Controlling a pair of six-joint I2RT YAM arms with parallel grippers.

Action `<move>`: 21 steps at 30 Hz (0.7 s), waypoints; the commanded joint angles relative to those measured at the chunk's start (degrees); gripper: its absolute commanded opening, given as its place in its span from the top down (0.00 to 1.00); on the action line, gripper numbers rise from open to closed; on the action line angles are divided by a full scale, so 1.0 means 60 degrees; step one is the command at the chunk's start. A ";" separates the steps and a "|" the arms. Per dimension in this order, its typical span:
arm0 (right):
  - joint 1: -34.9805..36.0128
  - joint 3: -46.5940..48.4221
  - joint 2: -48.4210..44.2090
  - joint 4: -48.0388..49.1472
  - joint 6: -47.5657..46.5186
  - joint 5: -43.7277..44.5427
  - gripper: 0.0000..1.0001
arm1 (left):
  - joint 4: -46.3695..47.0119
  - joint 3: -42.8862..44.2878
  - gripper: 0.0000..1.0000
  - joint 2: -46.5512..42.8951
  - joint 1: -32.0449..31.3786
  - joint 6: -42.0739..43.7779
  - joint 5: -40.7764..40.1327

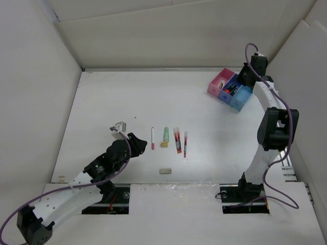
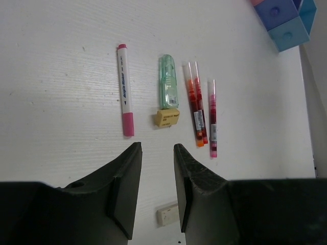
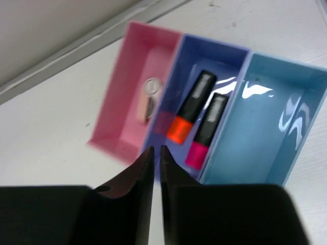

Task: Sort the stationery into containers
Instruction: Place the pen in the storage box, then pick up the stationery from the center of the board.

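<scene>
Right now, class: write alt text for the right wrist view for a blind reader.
A pink, dark blue and light blue three-compartment plastic tray holds a black orange-capped marker and a black pink-capped marker in its dark blue bin. The right gripper hovers before it, jaws nearly shut.

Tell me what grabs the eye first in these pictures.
A neat row of pens and a pale green case lies mid-table, just ahead of the left gripper, which is open. At the far right sits the tray of pink, dark blue and light blue bins, the right gripper hovering over it, shut. Two black markers, one orange-ended, one pink-ended, lie in the dark blue bin.
</scene>
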 commanded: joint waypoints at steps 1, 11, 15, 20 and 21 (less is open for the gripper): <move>0.0887 -0.0954 -0.2117 0.0861 -0.0534 -0.0588 0.88 | -0.0029 -0.0222 0.72 -0.0110 -0.0042 -0.0023 0.0137; 0.4900 -0.5027 -0.5340 0.0950 -0.1457 -0.0297 0.95 | 0.0059 -0.0311 0.72 -0.0110 -0.0042 0.0270 0.0972; 0.6293 -0.5746 -0.6221 -0.0014 -0.1458 0.1238 0.95 | 0.0336 -0.0224 0.73 0.0342 -0.0042 0.0577 0.1251; 0.7013 -0.6566 -0.7627 -0.0749 -0.0989 0.2707 0.94 | 0.0337 0.0347 0.76 0.1324 -0.0042 0.0958 0.1178; 0.7013 -0.6829 -0.7904 -0.0749 -0.0888 0.2707 0.92 | 0.0337 0.0580 0.76 0.1514 -0.0042 0.1074 0.1177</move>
